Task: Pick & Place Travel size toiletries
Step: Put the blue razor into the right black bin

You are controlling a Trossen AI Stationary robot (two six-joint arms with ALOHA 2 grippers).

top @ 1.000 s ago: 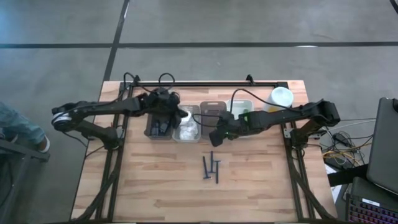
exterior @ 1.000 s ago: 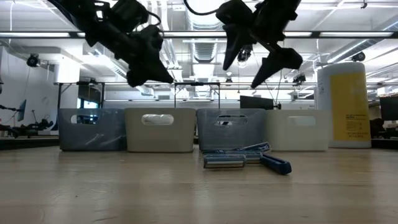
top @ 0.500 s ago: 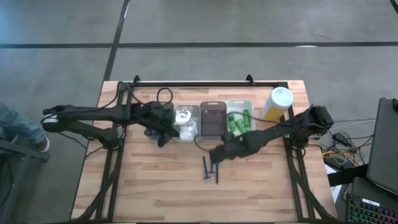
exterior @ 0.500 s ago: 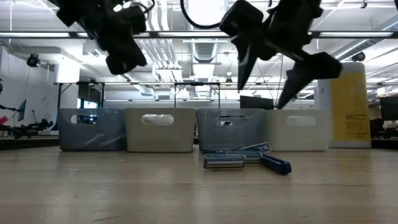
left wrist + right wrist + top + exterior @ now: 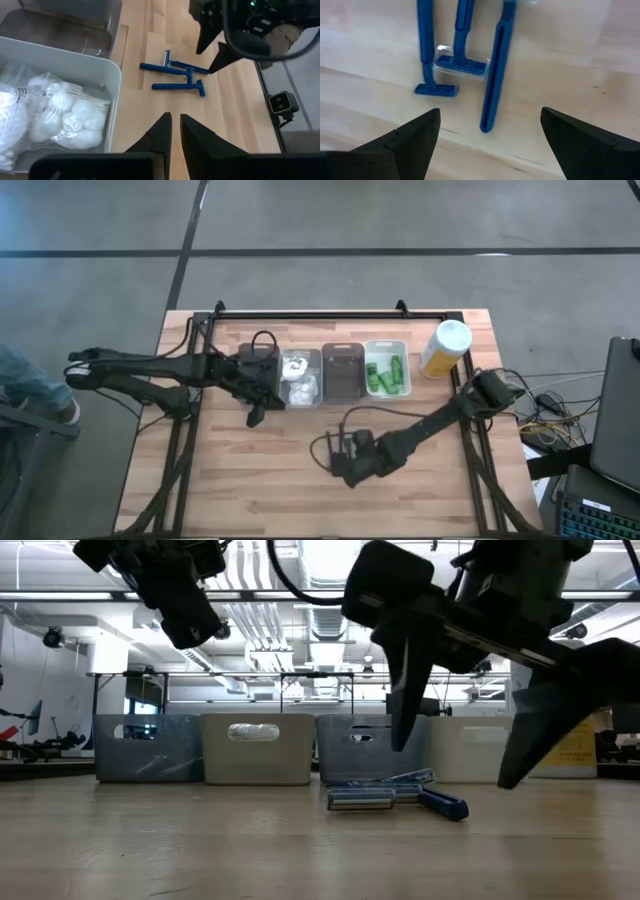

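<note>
Three thin dark blue razors point(image 5: 461, 47) lie flat, side by side, on the wooden table point(image 5: 250, 480), also seen in the low view point(image 5: 392, 795) and the left wrist view point(image 5: 176, 76). My right gripper point(image 5: 490, 114) hangs open just above their near ends, pointing steeply down, one finger on either side, touching nothing point(image 5: 345, 470). My left gripper point(image 5: 173, 131) is shut and holds nothing, raised above the table beside the bin of white round packets point(image 5: 55, 107), near the left bins point(image 5: 254, 416).
Four bins stand in a row at the back: a dark one under my left arm, a clear one with white packets point(image 5: 300, 377), a grey one point(image 5: 342, 370) and a white one with green bottles point(image 5: 386, 372). A yellow canister point(image 5: 446, 347) stands to their right.
My right gripper has come from above the bins toward the table's near edge and down, rolling its wrist, and now hangs open over the razors. My left gripper has drawn back from over the packet bin toward the left and near edges. The razors have not moved.
</note>
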